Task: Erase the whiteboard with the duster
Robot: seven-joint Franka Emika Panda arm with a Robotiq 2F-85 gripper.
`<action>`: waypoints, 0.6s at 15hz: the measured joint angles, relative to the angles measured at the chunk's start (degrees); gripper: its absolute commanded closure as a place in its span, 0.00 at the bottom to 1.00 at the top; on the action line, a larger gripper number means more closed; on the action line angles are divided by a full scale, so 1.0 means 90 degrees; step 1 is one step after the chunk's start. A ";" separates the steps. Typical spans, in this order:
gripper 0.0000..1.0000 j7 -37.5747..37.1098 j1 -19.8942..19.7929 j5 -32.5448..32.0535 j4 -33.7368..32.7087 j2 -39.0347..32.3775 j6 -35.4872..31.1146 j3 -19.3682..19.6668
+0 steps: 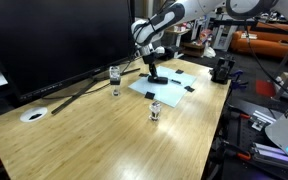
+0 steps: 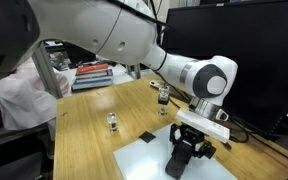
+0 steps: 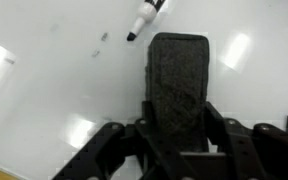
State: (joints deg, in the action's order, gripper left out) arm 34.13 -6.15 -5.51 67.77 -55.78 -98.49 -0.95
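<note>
Hovering over the whiteboard, white surface around
Gripper clenched on the duster, flat on the whiteboard.

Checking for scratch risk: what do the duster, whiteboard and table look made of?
Duster: dark, matte, pebbled face, likely felt or foam.
Whiteboard: smooth glossy white sheet; light glares reflect off it.
Table: light wood, satin finish, visible plank strips.

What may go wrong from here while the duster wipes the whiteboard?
1. The marker lies on the whiteboard just beyond the duster; a wipe may push it away.
2. The small marks sit to the side of the duster and may be missed.
3. The small glass near the whiteboard's edge may be knocked by a wide sweep.
</note>
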 measured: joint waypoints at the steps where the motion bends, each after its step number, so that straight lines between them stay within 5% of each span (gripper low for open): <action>1: 0.74 -0.0045 -0.0035 0.0000 0.0000 -0.0004 0.0014 0.0021; 9: 0.74 -0.0339 -0.0029 -0.0062 -0.0002 -0.0017 0.0061 0.0039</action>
State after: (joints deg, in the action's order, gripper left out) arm 31.08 -6.41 -6.06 67.76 -55.94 -97.95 -0.60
